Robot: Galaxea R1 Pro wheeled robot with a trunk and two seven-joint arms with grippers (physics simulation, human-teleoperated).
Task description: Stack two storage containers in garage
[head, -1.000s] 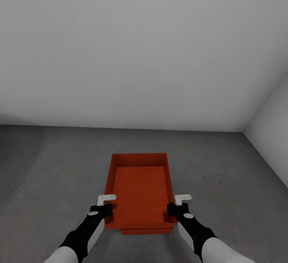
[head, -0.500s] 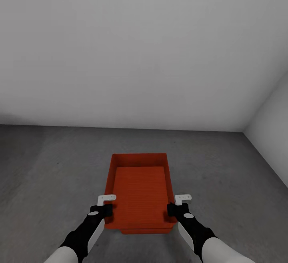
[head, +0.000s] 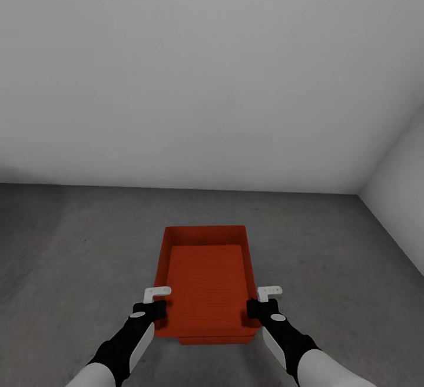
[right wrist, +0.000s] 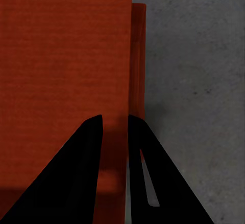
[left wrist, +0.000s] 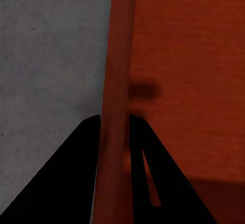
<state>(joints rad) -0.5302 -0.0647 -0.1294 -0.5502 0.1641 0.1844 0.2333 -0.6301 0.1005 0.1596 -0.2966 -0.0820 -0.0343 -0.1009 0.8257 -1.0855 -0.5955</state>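
Nearest me, both arms reach forward and down to the top bin (head: pixel 206 284).

My left gripper (head: pixel 158 303) sits at the bin's left wall, near corner. In the left wrist view the two dark fingers (left wrist: pixel 66 183) straddle that wall (left wrist: pixel 116 81), one outside over the floor (left wrist: pixel 46 55), one inside over the bin's base; narrow gap, wall between them, so it is clamped on the top bin.

My right gripper (head: pixel 261 301) mirrors it at the bin's right wall. In the right wrist view its fingers (right wrist: pixel 76 178) bracket the wall edge (right wrist: pixel 128 55) just as tightly, closed on the top bin. Beside that wall an orange strip shows, the bottom bin's rim (right wrist: pixel 139 55), with grey floor past it.

Top bin: open side up, ribbed base visible, long axis pointing away from me. Below its near edge a thin lip of the bottom bin (head: pixel 212 340) sticks out, flat on the dark floor (head: pixel 70 257). Top bin sits off-centre over it; can't tell if fully seated.

Beyond the bins, bare floor runs to a pale wall (head: pixel 206 80). Right of the bins a second wall (head: pixel 403 175) meets it in a corner.
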